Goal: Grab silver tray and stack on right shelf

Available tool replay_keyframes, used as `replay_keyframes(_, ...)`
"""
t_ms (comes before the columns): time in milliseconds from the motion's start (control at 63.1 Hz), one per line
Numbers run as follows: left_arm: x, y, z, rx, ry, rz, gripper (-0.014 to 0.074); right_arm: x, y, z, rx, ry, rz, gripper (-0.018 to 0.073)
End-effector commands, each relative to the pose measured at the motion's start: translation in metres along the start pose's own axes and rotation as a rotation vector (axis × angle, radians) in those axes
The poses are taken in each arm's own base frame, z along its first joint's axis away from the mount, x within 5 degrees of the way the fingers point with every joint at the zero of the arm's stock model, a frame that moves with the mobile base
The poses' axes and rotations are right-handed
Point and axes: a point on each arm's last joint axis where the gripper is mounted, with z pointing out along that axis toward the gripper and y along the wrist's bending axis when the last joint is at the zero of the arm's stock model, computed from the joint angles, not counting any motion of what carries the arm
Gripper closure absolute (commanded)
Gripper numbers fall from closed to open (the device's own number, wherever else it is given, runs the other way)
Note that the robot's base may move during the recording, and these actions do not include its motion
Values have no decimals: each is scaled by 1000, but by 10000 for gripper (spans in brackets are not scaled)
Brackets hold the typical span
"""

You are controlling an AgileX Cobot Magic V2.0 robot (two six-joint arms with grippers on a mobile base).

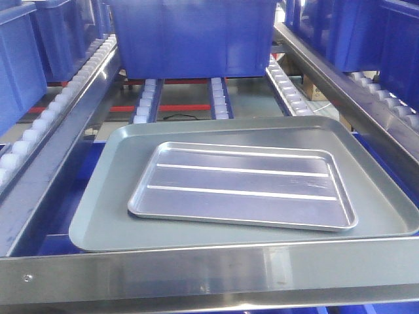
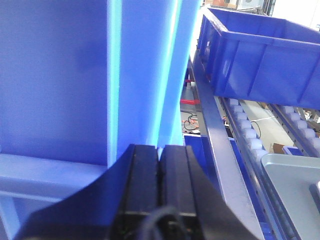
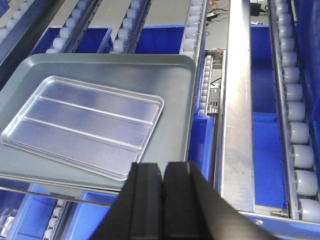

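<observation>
Shiny ridged silver tray [image 1: 243,185]: lies flat inside larger dull grey tray [image 1: 105,216], retained by roller rack's polished steel front bar [image 1: 209,271]. Left gripper [image 2: 159,165] and right gripper [image 3: 163,187]: fingers together, empty, apparently not yet approaching.

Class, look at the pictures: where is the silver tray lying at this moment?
In the front view the silver tray lies flat inside the larger grey tray, behind the steel front bar.
</observation>
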Motion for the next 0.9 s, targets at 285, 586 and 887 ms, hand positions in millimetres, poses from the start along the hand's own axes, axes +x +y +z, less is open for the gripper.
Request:
replay_keyframes(285,-3,0,-1,9,-85,-5,697,-14,2,-4,-13,-95,-21,505)
replay_keyframes(586,-3,0,-1,9,-85,-5,697,-16,3,-4,-25,-115,-8,505)
replay_keyframes(887,-3,0,-1,9,-85,-5,697,-18,-5,2,69,-312,-108,505)
